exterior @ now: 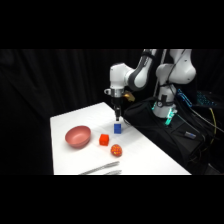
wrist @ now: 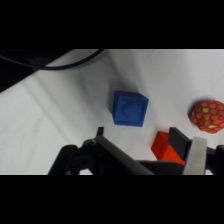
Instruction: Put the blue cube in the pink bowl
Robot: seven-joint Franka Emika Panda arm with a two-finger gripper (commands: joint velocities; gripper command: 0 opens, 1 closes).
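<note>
Black curtains are hung behind the white table [exterior: 145, 155], and cables are bundled on the dark surface at its 3 o'clock side. The blue cube [exterior: 117, 128] is seen resting on the table, apart from everything; the red cube [exterior: 104, 140] is found near it at about 8 o'clock, the orange patterned ball [exterior: 116, 150] farther off at 6 o'clock, and the pink bowl [exterior: 78, 136] well apart at 9 o'clock. Metal tongs [exterior: 102, 169] are laid near the front edge.

The gripper [exterior: 118, 118] is held just above the blue cube. In the wrist view the blue cube [wrist: 129, 108] is shown ahead of the fingers [wrist: 196, 155], not between them; the jaws are spread apart and nothing is gripped.

The step in hand is judged to be the descent onto the cube. It would best be centred over the cube first, with the fingers squared to two opposite faces, and lowered straight so the nearby red cube [wrist: 165, 148] is not nudged.
</note>
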